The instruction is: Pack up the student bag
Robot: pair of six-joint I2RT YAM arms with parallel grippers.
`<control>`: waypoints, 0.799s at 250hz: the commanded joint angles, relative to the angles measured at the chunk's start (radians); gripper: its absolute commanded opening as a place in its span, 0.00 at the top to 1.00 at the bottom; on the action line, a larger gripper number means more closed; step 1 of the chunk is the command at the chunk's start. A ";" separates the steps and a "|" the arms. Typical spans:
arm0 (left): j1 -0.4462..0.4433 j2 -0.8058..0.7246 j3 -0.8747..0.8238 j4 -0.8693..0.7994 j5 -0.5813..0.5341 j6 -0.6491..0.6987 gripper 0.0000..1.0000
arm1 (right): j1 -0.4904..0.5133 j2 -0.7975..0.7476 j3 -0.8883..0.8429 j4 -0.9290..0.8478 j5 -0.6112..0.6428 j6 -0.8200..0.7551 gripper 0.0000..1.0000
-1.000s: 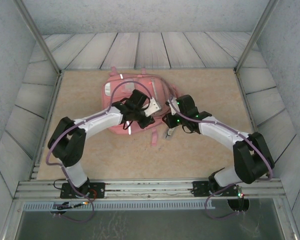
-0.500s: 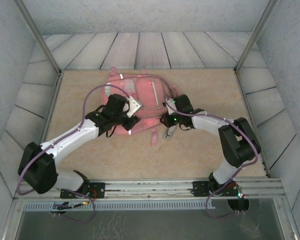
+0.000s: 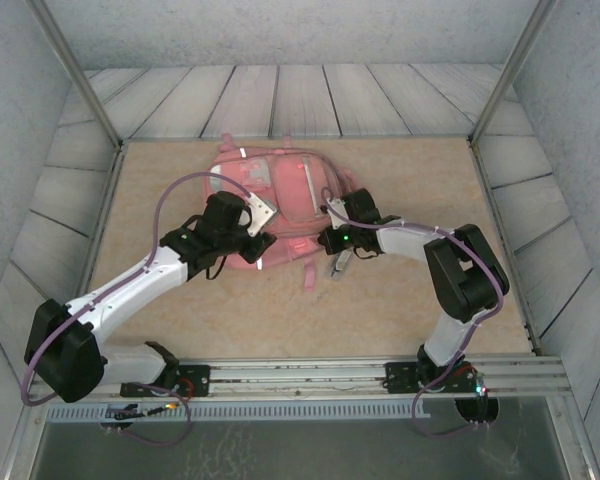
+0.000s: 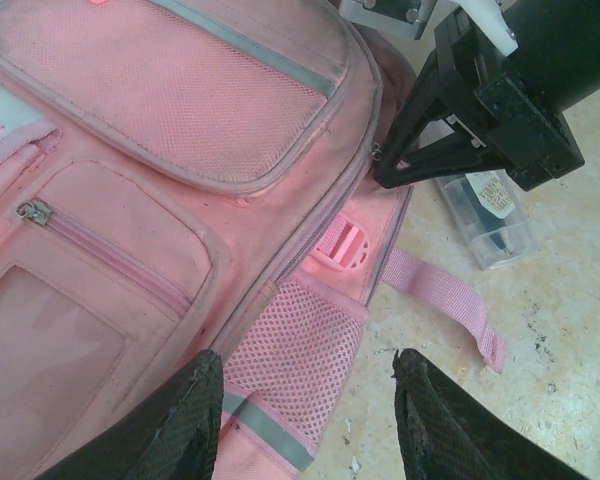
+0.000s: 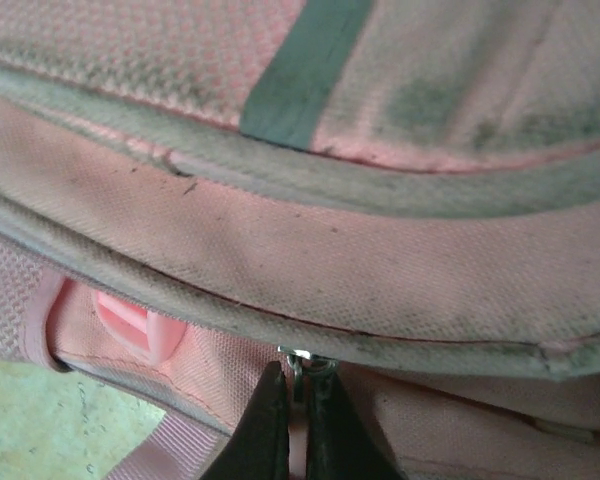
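**Right pinch on the zip**

Top: I see the student bag [image 3: 280, 185] flat on the table's [image 3: 400, 300] far half.
Left wrist: my left gripper [image 4: 305, 365] hangs part open over its mesh pocket [image 4: 290, 340], empty.
Right wrist: my right gripper [image 5: 298, 385] pinches the zipper pull [image 5: 298, 362].

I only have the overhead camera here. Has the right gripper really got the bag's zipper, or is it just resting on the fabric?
Observer: The right gripper is pinched shut on the small metal zipper pull at the backpack's side seam.
Operator: And the left one?
Observer: The left gripper is open over the mesh side pocket, with nothing between its fingers.
Operator: What's that pale thing by the right wrist?
Observer: A clear plastic box lying on the table, just past the loose pink strap.
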 commanded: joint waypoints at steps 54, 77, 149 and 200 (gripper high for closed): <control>-0.015 0.175 0.077 0.045 0.070 0.116 0.51 | 0.001 -0.177 -0.022 -0.123 -0.036 -0.012 1.00; -0.032 0.254 0.141 0.044 0.077 0.159 0.52 | 0.001 -0.229 -0.026 -0.148 -0.040 -0.021 1.00; -0.107 0.488 0.374 -0.056 0.027 0.239 0.56 | 0.001 -0.272 -0.015 -0.177 -0.064 -0.030 1.00; -0.113 0.512 0.370 -0.050 0.057 0.241 0.59 | 0.001 -0.314 -0.016 -0.180 -0.074 -0.025 1.00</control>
